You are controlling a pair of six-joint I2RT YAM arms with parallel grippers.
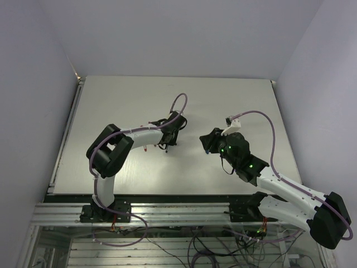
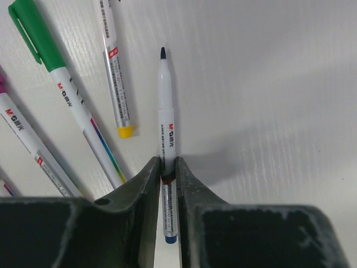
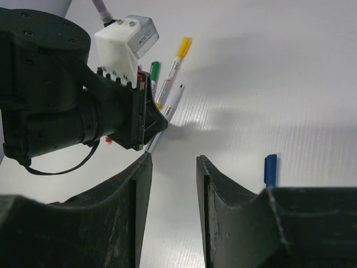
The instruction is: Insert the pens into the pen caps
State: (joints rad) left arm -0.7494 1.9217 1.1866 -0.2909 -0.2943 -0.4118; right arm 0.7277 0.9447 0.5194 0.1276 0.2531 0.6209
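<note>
My left gripper (image 2: 167, 162) is shut on a grey-white pen (image 2: 165, 111) with a bare dark-blue tip and a blue butt end, holding it low over the table. The pen points away from the wrist. In the right wrist view the same pen (image 3: 174, 99) sticks out of the left gripper. The blue cap (image 3: 270, 169) lies on the table to the right of my right gripper (image 3: 174, 159), which is open and empty. In the top view the left gripper (image 1: 169, 142) and right gripper (image 1: 206, 146) face each other a short way apart.
Beside the held pen lie a pen with a green cap (image 2: 28, 30), a pen with a yellow end (image 2: 124, 132) and a magenta-marked pen (image 2: 22, 134). The table's walls (image 1: 67, 134) stand well away from both grippers.
</note>
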